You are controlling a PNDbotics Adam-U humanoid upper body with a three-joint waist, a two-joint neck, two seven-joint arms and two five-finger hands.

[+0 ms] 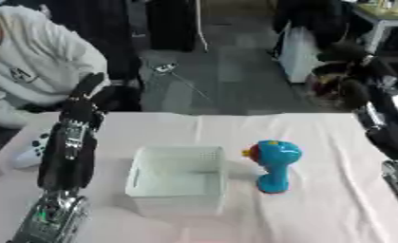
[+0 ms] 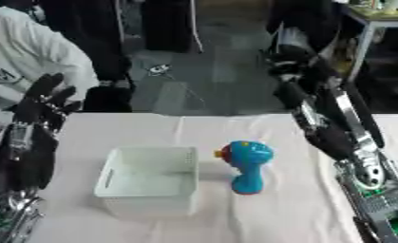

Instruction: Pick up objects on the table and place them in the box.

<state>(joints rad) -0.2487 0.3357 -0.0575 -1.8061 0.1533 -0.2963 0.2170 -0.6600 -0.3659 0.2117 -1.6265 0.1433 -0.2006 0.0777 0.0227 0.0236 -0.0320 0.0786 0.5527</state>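
Fingers (image 2: pixel 45 95) of the left hand (image 2: pixel 37 107) stand straight and spread, pointing up and away, with nothing between them; this hand is raised above the far left part of the surface (image 1: pixel 335 199). Fingers of the right hand (image 2: pixel 298 64) are loosely curled: the hand is a dark shape lifted above the right part of the surface, and it has hold of nothing.

Surface: covered in a pale pinkish cloth, largest item in view. White box (image 1: pixel 178 178): rectangular, open-topped, with slotted side handles, standing near the middle and slightly left. Its interior appears to contain nothing. Blue toy (image 1: pixel 273 166): upright on its base, just right of the box and apart from it, with a small orange and red part on the side facing the box. White rounded object (image 1: pixel 29 153): lies at the left edge, partly hidden behind the left arm.
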